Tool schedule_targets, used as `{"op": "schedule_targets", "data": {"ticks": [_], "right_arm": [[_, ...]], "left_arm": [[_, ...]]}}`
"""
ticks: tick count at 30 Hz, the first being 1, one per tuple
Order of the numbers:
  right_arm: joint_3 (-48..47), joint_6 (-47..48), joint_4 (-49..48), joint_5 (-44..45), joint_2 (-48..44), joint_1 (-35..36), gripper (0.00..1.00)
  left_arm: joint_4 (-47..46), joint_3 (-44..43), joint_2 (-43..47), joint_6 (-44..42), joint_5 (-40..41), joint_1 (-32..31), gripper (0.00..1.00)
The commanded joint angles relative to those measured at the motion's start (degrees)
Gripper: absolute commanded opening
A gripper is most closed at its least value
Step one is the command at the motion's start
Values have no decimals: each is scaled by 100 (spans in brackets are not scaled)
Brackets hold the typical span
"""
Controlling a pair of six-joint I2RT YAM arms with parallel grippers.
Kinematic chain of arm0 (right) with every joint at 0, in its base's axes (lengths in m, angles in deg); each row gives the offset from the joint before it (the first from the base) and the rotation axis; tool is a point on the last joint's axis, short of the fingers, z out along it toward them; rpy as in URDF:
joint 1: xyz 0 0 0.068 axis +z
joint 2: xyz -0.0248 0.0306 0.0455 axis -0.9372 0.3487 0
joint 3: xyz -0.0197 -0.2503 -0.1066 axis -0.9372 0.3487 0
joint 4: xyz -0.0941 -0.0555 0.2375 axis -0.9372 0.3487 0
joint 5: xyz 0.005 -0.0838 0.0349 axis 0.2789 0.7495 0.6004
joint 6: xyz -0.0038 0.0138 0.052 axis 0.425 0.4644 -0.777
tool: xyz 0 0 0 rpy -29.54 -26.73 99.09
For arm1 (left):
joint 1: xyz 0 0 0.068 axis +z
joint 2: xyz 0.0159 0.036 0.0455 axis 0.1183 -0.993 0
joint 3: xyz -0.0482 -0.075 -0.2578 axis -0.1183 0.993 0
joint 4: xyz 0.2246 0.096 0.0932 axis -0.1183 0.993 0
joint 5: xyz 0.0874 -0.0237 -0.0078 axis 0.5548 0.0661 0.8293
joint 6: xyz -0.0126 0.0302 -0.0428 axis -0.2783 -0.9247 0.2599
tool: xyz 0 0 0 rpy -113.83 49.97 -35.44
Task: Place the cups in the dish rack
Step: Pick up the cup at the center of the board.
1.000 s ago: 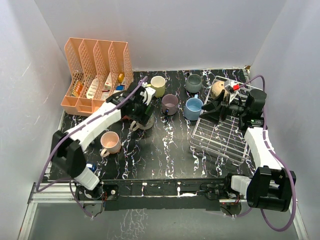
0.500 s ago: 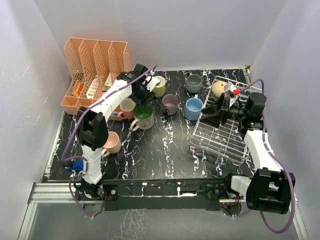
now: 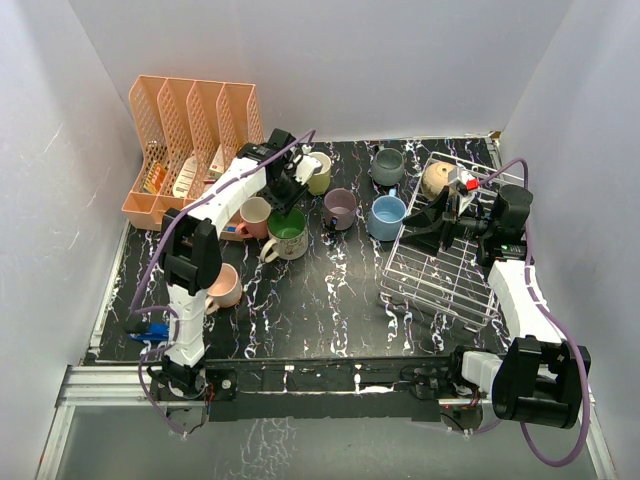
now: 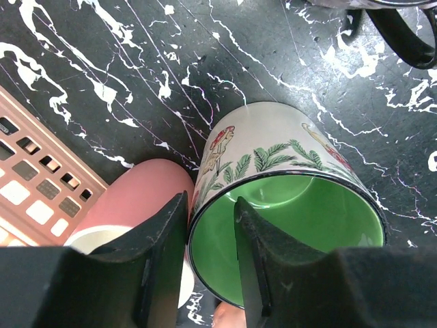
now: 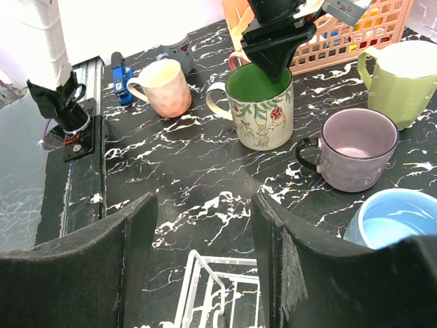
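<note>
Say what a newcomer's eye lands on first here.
First, the left gripper set astride the rim of the cream mug with green inside, mid-table right beside a pink mug. Behind them stands the peach organizer. To the right, the dish rack holds a tan mug, with the right gripper open over its edge.

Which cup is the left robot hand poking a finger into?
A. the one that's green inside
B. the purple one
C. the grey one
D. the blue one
A: the left gripper has one finger inside and one finger outside the rim of the green-inside cup.
</note>
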Motion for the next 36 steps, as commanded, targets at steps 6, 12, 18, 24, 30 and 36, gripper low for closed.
{"op": "schedule_targets", "data": {"ticks": [6, 12, 18, 24, 30, 36], "right_arm": [[-30, 119, -161, 3, -144, -29, 59], [-21, 119, -163, -20, -138, -23, 59], [-14, 125, -164, -20, -135, -29, 59], [-10, 127, -164, -45, -113, -30, 60], [-15, 77, -178, -143, -35, -23, 60], [20, -16, -275, -271, 15, -22, 60]], "left_arm": [[166, -37, -148, 265, -540, 20, 25], [101, 10, -206, 445, -614, 17, 24], [-5, 153, -173, 635, -719, 14, 24], [-213, 477, 78, 810, -827, 14, 1], [-445, 839, 560, 984, -973, 14, 0], [-1090, 1665, 1481, 1371, -1130, 15, 0]]}}
